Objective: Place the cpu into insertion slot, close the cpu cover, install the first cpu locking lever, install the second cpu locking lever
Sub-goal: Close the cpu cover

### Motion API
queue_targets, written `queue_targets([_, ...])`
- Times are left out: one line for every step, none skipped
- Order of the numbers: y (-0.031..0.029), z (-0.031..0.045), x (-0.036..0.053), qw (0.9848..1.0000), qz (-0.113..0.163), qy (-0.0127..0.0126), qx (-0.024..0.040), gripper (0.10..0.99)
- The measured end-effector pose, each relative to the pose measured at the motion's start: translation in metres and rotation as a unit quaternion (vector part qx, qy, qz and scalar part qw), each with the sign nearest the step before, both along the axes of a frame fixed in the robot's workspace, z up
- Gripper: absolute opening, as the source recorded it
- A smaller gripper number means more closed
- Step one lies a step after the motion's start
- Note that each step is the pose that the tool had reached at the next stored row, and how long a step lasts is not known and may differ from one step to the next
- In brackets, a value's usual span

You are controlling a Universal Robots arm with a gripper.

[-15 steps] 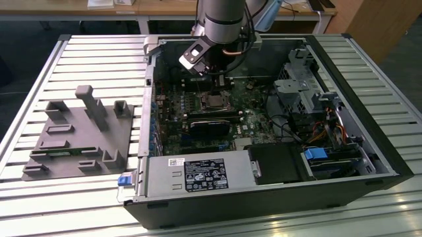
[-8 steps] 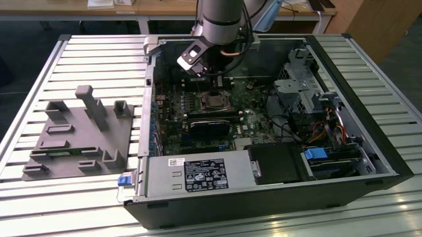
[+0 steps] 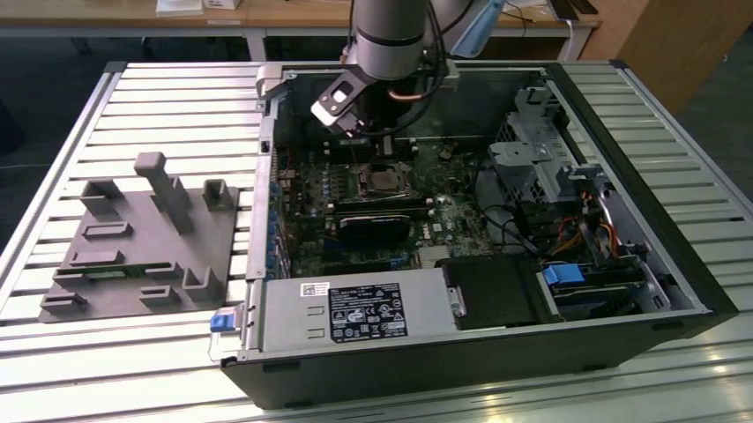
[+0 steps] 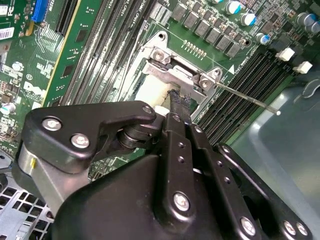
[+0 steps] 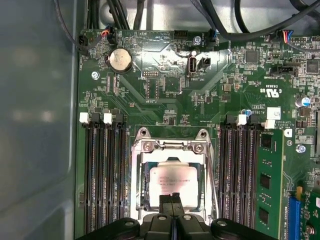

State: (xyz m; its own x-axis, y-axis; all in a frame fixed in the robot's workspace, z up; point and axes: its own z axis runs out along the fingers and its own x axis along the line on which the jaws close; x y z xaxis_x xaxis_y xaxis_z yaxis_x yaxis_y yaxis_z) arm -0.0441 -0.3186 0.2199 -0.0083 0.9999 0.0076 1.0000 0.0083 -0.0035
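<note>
The cpu (image 5: 172,181), a silver-beige square, lies in the insertion slot (image 3: 383,181) on the green motherboard. Around it the silver cpu cover (image 5: 172,148) appears to lie flat on it. My gripper (image 5: 171,199) is shut, its two black fingertips pressed together with nothing between them. They rest at the cpu's edge by the cover frame. In the second wrist view the fingertips (image 4: 177,100) touch the cover (image 4: 170,75) beside the beige cpu (image 4: 149,92). A thin metal locking lever (image 4: 245,97) sticks out free over the memory slots. In the exterior view the gripper (image 3: 383,148) hangs inside the case above the slot.
Black memory slots (image 5: 102,175) flank the socket on both sides. An upright green board with black chips sits close to the socket, with the power supply (image 3: 341,313) in the case's near corner. Drive cages and cables (image 3: 553,176) fill the exterior view's right. A grey fixture (image 3: 141,238) lies outside the case.
</note>
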Motion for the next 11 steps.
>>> queue_targets([0.0, -0.0001, -0.0004, 1.0, 0.0, 0.0, 0.0, 0.106])
queue_targets([0.0, -0.0001, -0.0008, 1.0, 0.0, 0.0, 0.0, 0.106])
queue_targets([0.0, -0.0001, -0.0011, 1.0, 0.0, 0.0, -0.0001, 0.106])
queue_targets([0.0, -0.0002, -0.0012, 1.0, 0.0, 0.0, -0.0001, 0.106])
queue_targets([-0.0001, -0.0002, -0.0012, 1.0, 0.0, 0.0, -0.0001, 0.106])
queue_targets([-0.0001, -0.0003, -0.0014, 1.0, 0.0, 0.0, -0.0001, 0.106])
queue_targets([0.0, -0.0004, -0.0017, 1.0, 0.0, 0.0, 0.0, 0.106])
queue_targets([0.0, -0.0005, -0.0022, 1.0, 0.0, 0.0, 0.0, 0.106])
queue_targets([0.0, -0.0005, -0.0023, 1.0, 0.0, 0.0, -0.0001, 0.106])
queue_targets([0.0, -0.0006, -0.0024, 1.0, 0.0, 0.0, -0.0001, 0.106])
queue_targets([0.0, -0.0008, -0.0026, 1.0, 0.0, 0.0, 0.0, 0.106])
